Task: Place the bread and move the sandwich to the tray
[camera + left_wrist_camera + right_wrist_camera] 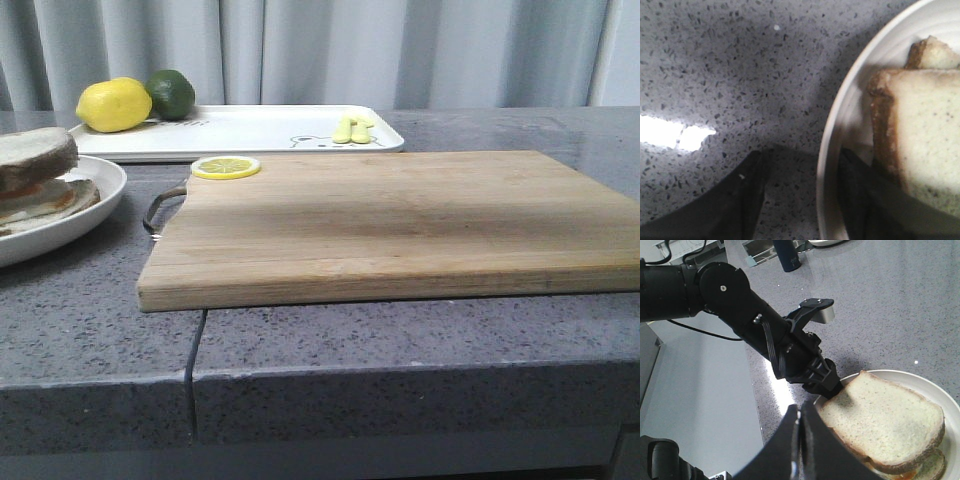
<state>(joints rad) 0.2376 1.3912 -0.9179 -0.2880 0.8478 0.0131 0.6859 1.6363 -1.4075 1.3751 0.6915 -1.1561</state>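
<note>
Left gripper is straddling the plate rim, fingers apart. Right gripper is sitting closed beside the sandwich.

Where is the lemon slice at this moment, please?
In the front view, the lemon slice lies flat on the far left corner of the wooden cutting board, just before the tray.

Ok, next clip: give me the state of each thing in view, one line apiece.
sandwich: stacked on the plate, bread slice on top.
plate: on the counter, left of the cutting board.
left gripper: open, fingers straddling the plate's rim.
right gripper: fingers together, beside the sandwich.
tray: behind the board, holding a lemon and a lime.
cutting board: flat, bare except a lemon slice at its corner.
</note>
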